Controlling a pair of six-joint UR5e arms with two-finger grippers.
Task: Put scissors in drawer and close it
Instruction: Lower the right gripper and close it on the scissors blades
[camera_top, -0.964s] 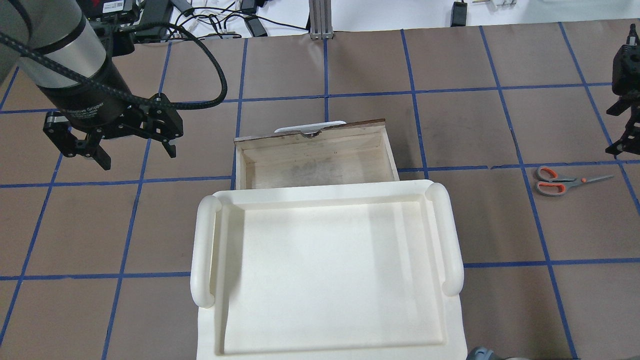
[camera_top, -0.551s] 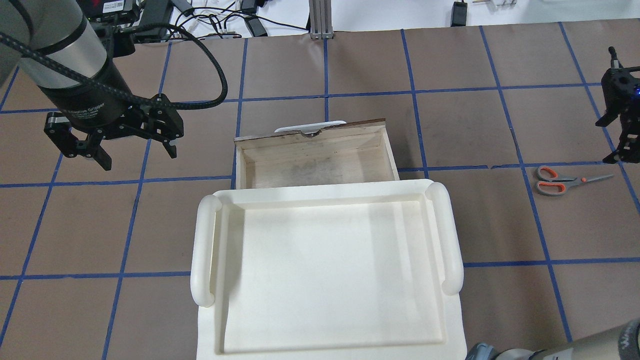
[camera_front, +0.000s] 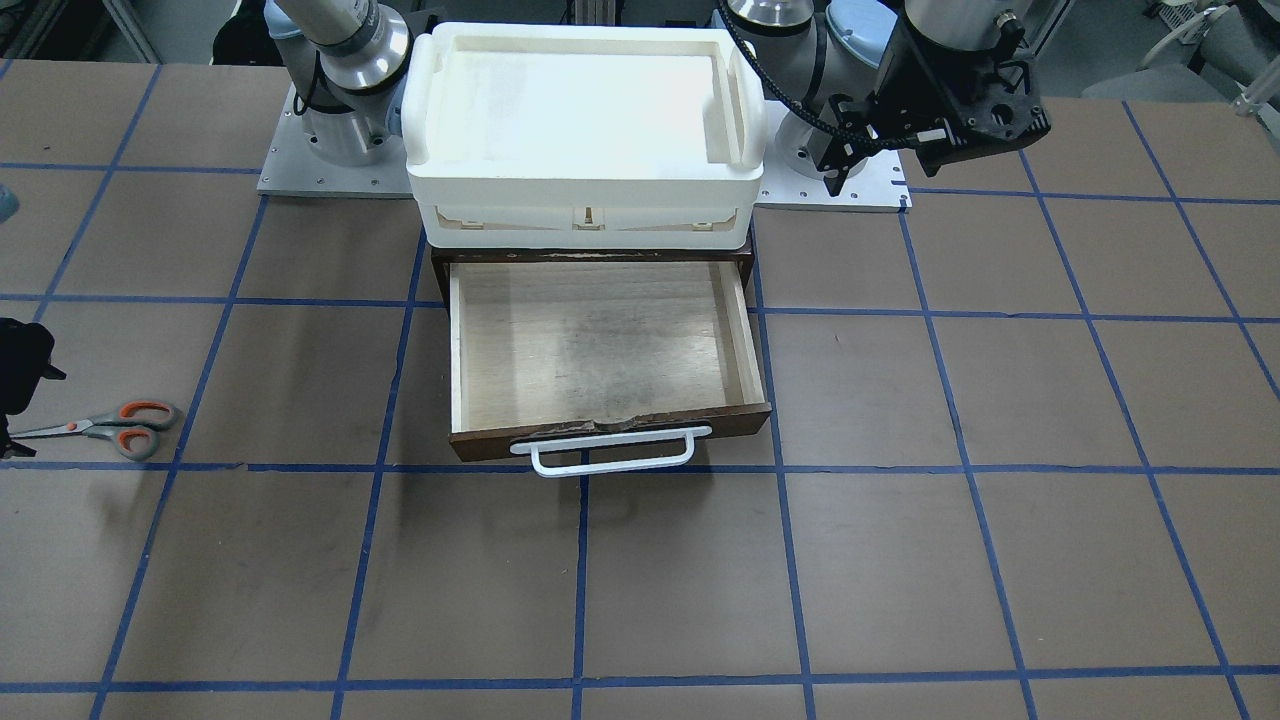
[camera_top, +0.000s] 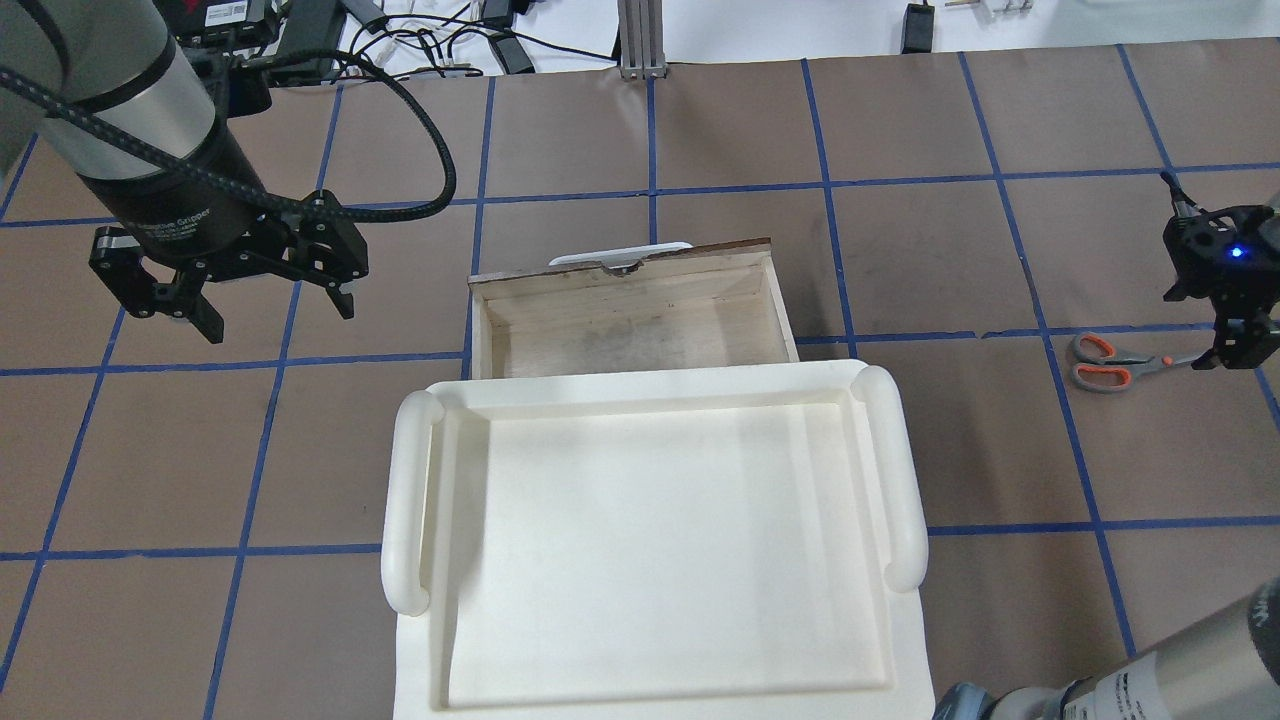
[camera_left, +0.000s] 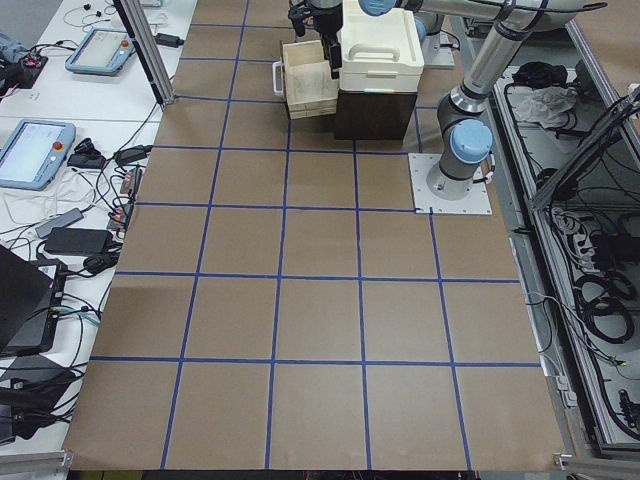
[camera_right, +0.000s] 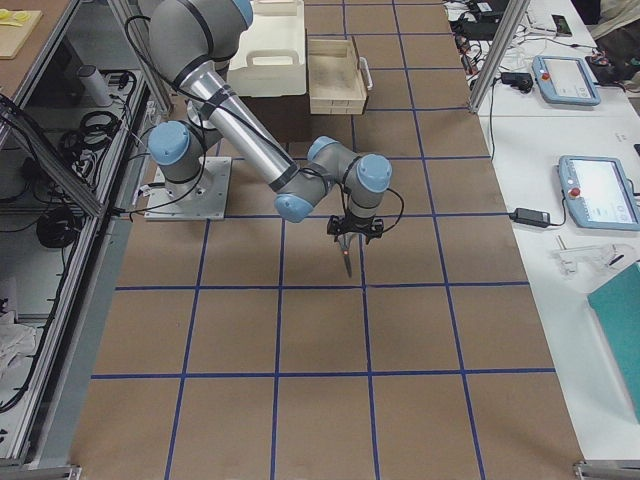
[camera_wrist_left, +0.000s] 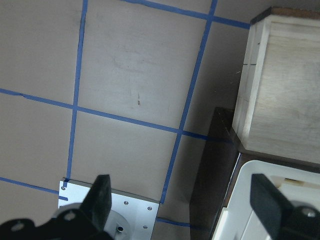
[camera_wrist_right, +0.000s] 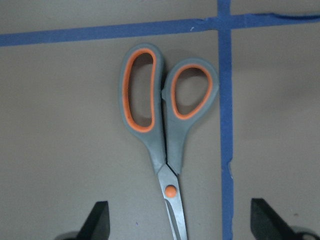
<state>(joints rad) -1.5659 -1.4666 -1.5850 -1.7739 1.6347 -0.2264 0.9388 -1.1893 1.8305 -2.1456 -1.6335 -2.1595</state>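
The scissors (camera_top: 1105, 363) lie flat on the brown table at the far right, grey handles with orange loops pointing toward the drawer. They also show in the front view (camera_front: 120, 425) and the right wrist view (camera_wrist_right: 162, 125). My right gripper (camera_top: 1238, 350) is open and hangs over the blades, a finger (camera_wrist_right: 97, 222) on each side, not touching. The wooden drawer (camera_top: 620, 292) stands pulled open and empty, white handle (camera_front: 600, 455) at its front. My left gripper (camera_top: 278, 315) is open and empty, left of the drawer above the table.
A white plastic tray (camera_top: 410, 500) sits on top of the dark cabinet, above the drawer. Blue tape lines grid the table. Cables and power bricks (camera_top: 420, 45) lie beyond the far edge.
My right gripper has moved down over the scissors' blades, which it now partly hides in the overhead view. The left arm, drawer and scissors have not moved.
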